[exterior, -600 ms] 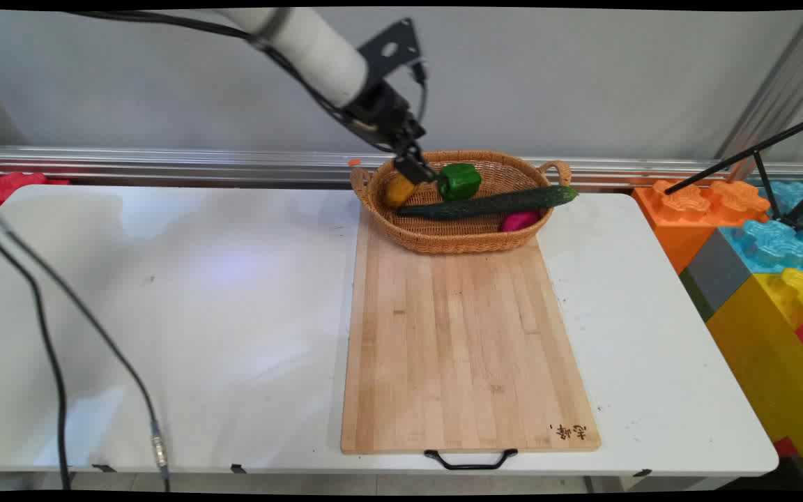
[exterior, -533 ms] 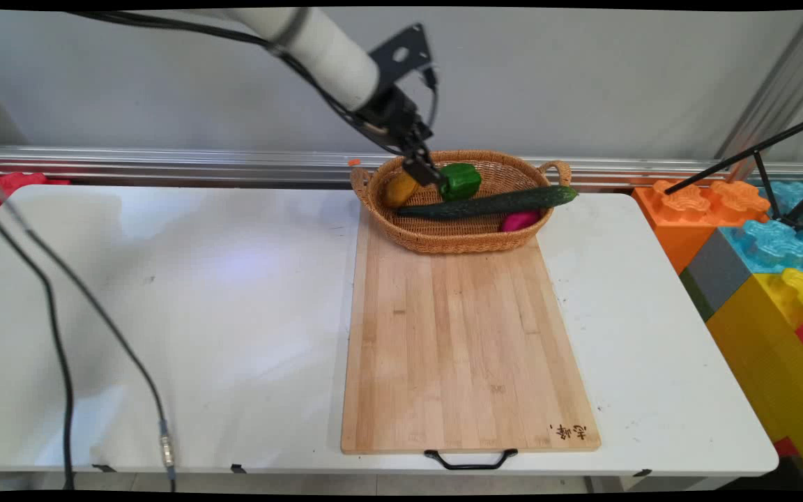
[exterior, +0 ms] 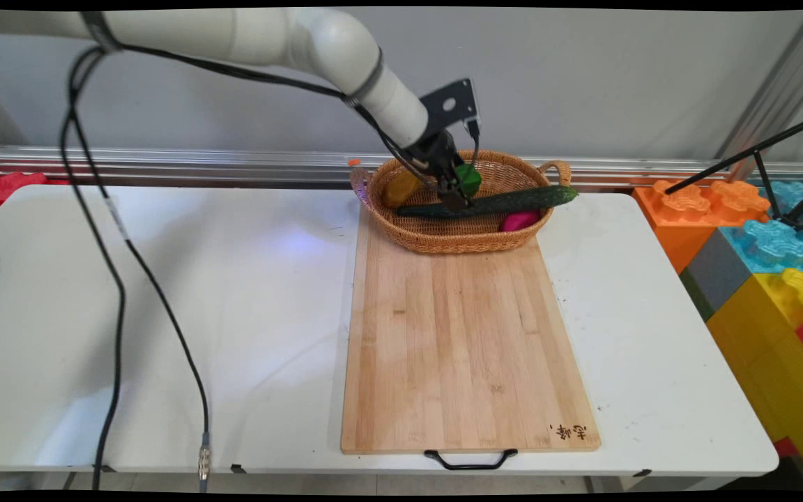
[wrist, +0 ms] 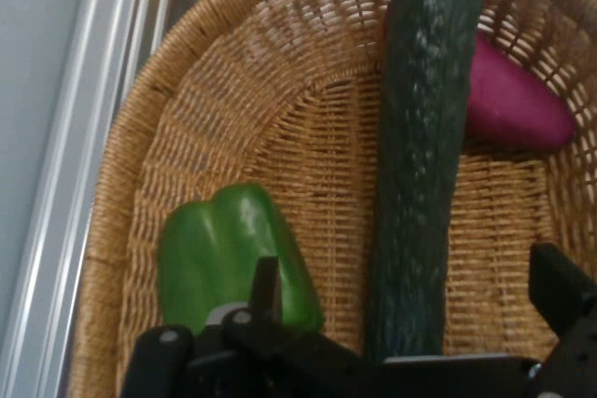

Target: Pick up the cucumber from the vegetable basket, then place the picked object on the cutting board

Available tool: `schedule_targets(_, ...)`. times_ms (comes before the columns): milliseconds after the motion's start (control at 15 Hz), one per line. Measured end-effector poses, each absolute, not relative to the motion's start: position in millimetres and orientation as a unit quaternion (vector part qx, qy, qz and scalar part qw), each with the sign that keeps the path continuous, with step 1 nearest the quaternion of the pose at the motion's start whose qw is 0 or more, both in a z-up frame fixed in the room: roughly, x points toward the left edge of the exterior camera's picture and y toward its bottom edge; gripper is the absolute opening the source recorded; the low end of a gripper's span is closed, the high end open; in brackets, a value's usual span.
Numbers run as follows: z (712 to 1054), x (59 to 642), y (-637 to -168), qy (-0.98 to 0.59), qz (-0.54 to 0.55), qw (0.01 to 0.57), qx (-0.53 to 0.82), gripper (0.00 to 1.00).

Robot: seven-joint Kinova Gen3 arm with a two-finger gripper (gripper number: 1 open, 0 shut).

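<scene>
Gripper point(wrist: 410, 309): had dropped lower into basket point(exterior: 443, 240) vs. 0.5 s ago; fingers point(wrist: 266, 286) spread wide, holding nothing.
Cucumber point(wrist: 424, 156): lay between fingers.
Green pepper point(wrist: 229, 253): just outside one finger.
Pink veg point(wrist: 513, 104): beyond cucumber.

Cutting board point(exterior: 468, 348), plastic blocks point(exterior: 767, 258)

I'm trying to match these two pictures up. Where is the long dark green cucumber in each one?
Main view: the cucumber lies slantwise across the wicker basket, its right end over the rim.
Hand view: the cucumber runs top to bottom, right of centre.
Shared landmark: the green pepper beside it.
</scene>
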State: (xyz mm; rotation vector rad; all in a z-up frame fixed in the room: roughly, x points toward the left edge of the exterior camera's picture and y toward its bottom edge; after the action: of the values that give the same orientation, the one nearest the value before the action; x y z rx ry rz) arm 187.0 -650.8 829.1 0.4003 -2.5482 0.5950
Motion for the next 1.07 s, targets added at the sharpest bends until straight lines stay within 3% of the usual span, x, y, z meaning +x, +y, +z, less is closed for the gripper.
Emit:
schedule_targets(533, 783, 167, -674, -0.938, 0.218, 0.241, 0.119, 1.00)
schedule_targets(600, 780, 166, -675, -0.938, 0.219, 0.241, 0.117, 0.00)
schedule_targets(1067, 774, 162, -671, -0.939, 0.218, 0.244, 0.104, 0.00)
